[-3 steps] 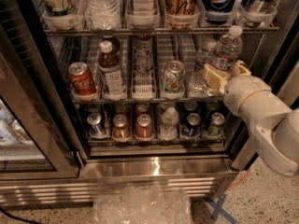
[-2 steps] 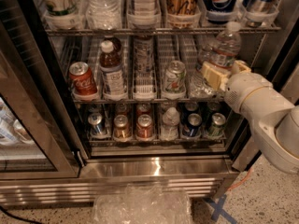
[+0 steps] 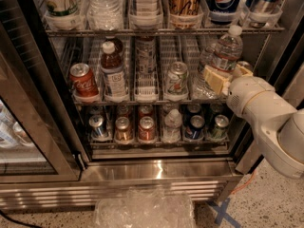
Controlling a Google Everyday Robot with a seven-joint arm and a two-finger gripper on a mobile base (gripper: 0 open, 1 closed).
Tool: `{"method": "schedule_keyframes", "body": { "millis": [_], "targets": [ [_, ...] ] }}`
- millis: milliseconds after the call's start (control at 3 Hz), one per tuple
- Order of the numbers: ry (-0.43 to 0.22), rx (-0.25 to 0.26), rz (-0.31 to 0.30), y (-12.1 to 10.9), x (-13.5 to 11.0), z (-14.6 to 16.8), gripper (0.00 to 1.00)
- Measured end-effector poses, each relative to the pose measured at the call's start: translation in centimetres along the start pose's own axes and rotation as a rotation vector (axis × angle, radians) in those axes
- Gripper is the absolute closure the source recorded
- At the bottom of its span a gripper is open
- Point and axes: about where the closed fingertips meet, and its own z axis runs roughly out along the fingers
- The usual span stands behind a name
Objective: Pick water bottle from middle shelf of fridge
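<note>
The water bottle, clear with a white cap and a pale label, stands tilted at the right end of the middle shelf of the fridge. My gripper reaches in from the right on a white arm. Its cream fingers sit on either side of the bottle's lower body and are shut on it. The bottle's base shows below the fingers.
On the same shelf stand a red cola can, a brown-drink bottle and a green-and-white can. Short cans fill the rack below. The closed glass door is at left. A clear plastic bag lies on the floor.
The bottle has shifted slightly left and leans a little more in the fingers. The arm has barely moved.
</note>
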Motion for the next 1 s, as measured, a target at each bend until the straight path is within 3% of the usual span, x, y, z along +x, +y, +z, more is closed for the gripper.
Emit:
{"method": "schedule_keyframes", "body": {
  "millis": [333,667,1000],
  "targets": [
    [0.004,-0.043,0.005,0.9,0.0,-0.1,1.0],
    [0.05,-0.127,0.054,2.8,0.7,-1.9,1.0],
    [0.079,-0.167,0.077,3.7,1.2,-3.4,1.0]
  ]
}}
